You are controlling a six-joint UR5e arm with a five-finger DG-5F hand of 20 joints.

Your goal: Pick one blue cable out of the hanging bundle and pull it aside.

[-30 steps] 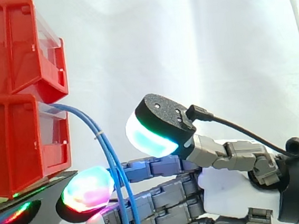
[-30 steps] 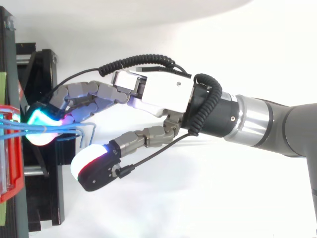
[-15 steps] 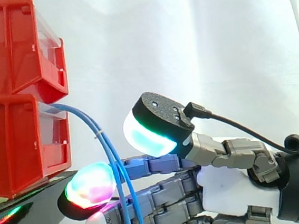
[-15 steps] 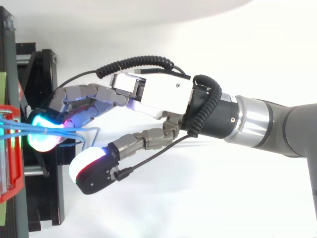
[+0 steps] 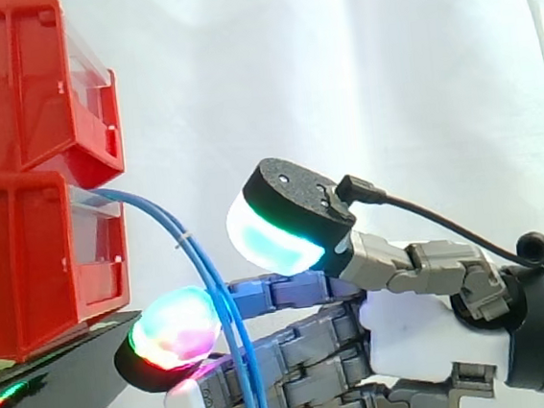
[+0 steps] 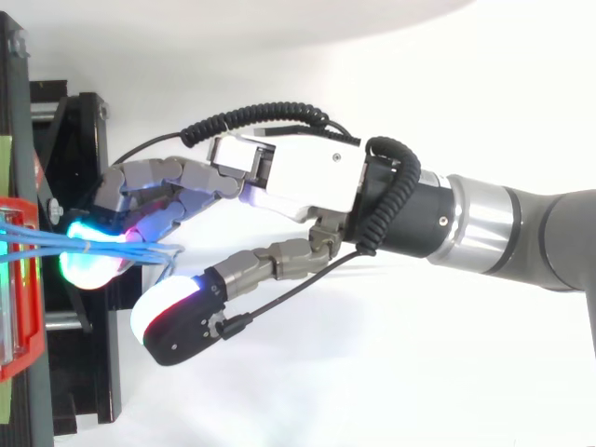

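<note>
Lower centre, side view: blue cables (image 5: 232, 314) hang from the lower red bin (image 5: 26, 257) across the outstretched fingers of the robot hand (image 5: 414, 330); thumb lifted clear, nothing clamped. Suggest wedging one fingertip behind a single strand, pinching it, then pulling slowly toward frame right.

An upper bin (image 5: 11, 94) sits on a lower bin (image 5: 26, 257) at the left, on a stand (image 5: 49, 389), before a curtain (image 5: 355, 61). Cables (image 5: 219, 301) hang from the lower bin, just right of the stand. The hand (image 5: 420, 334) reaches in from the right, its fingers (image 5: 295, 346) behind the cables, seemingly touching them.
</note>
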